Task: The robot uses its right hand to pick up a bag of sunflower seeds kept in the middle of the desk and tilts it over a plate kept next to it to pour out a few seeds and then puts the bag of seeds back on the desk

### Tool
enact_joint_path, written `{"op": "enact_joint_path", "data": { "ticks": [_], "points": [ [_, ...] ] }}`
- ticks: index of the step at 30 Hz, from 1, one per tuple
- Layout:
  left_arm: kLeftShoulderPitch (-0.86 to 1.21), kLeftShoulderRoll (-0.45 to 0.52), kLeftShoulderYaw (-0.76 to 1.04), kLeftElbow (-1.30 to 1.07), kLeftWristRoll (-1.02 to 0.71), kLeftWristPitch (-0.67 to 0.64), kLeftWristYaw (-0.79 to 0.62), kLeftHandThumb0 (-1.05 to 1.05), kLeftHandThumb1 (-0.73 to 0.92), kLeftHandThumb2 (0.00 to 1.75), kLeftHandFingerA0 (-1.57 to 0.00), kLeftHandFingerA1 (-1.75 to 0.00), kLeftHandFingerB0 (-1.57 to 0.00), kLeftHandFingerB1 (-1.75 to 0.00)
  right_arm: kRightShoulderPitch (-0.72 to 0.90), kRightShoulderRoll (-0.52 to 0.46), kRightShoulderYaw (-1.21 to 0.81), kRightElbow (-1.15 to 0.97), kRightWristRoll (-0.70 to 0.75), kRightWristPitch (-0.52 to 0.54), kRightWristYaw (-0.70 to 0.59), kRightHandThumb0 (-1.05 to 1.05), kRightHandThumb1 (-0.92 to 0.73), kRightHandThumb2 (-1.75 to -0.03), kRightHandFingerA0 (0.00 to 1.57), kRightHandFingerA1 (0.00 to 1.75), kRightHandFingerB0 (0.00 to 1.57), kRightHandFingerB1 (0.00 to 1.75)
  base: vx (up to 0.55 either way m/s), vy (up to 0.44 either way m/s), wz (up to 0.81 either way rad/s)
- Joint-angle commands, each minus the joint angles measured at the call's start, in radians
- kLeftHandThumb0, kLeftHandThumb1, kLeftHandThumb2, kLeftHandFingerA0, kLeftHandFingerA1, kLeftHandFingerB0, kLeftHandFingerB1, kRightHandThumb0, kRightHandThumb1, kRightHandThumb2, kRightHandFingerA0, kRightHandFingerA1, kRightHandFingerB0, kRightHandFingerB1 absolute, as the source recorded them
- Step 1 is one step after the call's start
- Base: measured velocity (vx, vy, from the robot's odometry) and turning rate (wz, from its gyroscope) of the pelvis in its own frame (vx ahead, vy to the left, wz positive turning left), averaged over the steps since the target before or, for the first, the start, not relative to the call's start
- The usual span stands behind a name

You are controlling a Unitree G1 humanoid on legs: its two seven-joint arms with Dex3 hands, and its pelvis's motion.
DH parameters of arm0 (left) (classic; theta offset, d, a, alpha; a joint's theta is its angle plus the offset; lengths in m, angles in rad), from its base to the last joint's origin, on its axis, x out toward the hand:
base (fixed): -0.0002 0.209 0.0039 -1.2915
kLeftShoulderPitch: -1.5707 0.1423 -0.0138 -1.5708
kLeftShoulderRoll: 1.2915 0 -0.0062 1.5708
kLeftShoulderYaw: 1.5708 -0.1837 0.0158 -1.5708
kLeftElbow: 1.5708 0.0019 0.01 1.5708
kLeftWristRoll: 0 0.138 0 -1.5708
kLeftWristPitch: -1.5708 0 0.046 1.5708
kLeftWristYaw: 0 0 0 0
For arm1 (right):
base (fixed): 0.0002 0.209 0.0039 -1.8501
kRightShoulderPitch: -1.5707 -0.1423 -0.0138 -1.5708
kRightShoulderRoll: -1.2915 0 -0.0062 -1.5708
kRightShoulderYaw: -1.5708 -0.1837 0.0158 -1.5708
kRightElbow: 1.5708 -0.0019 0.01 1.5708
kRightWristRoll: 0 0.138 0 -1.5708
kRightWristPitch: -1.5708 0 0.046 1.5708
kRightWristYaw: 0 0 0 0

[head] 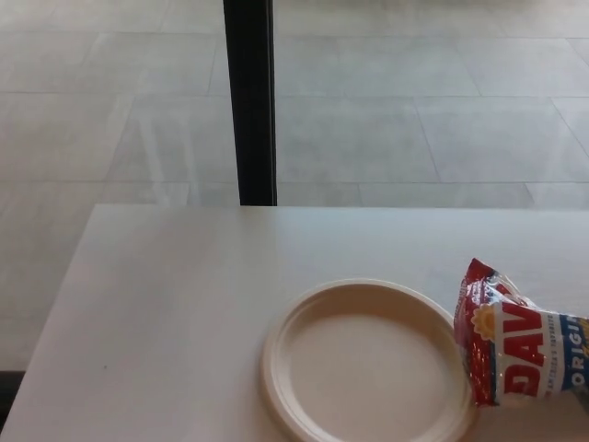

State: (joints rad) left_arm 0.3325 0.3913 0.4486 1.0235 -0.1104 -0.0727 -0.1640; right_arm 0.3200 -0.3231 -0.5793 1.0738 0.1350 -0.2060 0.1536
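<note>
Fingers of neither hand show anywhere in the head view, so whether they are spread or clenched cannot be told; no part of the robot is in the picture at all.

Above the white counter is held 1 bag of seeds, red, white and blue, on its side at the right edge of the view, its crimped end pointing up and to the left and touching or just overlapping the rim of the plate. That plate looks bare, with no seeds on it, so the pour is probably not yet done though the bag is already picked up.

To do it well, the right hand should keep its hold across the body of the bag, away from the plate, so the rim is not nudged. A firm grip around the middle would leave the mouth free for tilting. Which end is open cannot be made out.
</note>
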Motion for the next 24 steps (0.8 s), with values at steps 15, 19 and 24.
{"op": "enact_joint_path", "data": {
  "ticks": [15, 19, 24],
  "points": [
    [-0.002, 0.032, 0.01, 0.05, -0.048, -0.039, -0.045, -0.34, 0.44, 0.73, -0.41, -0.77, -0.37, -0.64, -0.286, -0.311, -0.089, -0.354, 0.131, -0.038, 0.031, -1.05, -0.59, -1.03, 0.0, 0.0, 0.0, 0.04, 0.0, 0.0, 0.0],
    [0.014, 0.024, 0.015, 0.009, -0.058, -0.025, -0.046, -0.34, 0.44, 0.75, -0.43, -0.79, -0.39, -0.66, -0.308, -0.319, -0.056, -0.524, 0.143, -0.045, 0.1, -1.05, -0.59, -1.0, 0.0, 0.09, 0.0, 0.2, 0.0, 0.0, 0.0],
    [-0.007, 0.029, 0.007, 0.054, -0.046, -0.034, -0.039, -0.37, 0.44, 0.74, -0.44, -0.76, -0.41, -0.66, -0.316, -0.36, 0.061, -0.698, 0.052, -0.052, 0.152, -1.05, -0.61, -0.99, 0.0, 0.12, 0.0, 0.18, 0.0, 0.0, 0.0]
  ]
}}
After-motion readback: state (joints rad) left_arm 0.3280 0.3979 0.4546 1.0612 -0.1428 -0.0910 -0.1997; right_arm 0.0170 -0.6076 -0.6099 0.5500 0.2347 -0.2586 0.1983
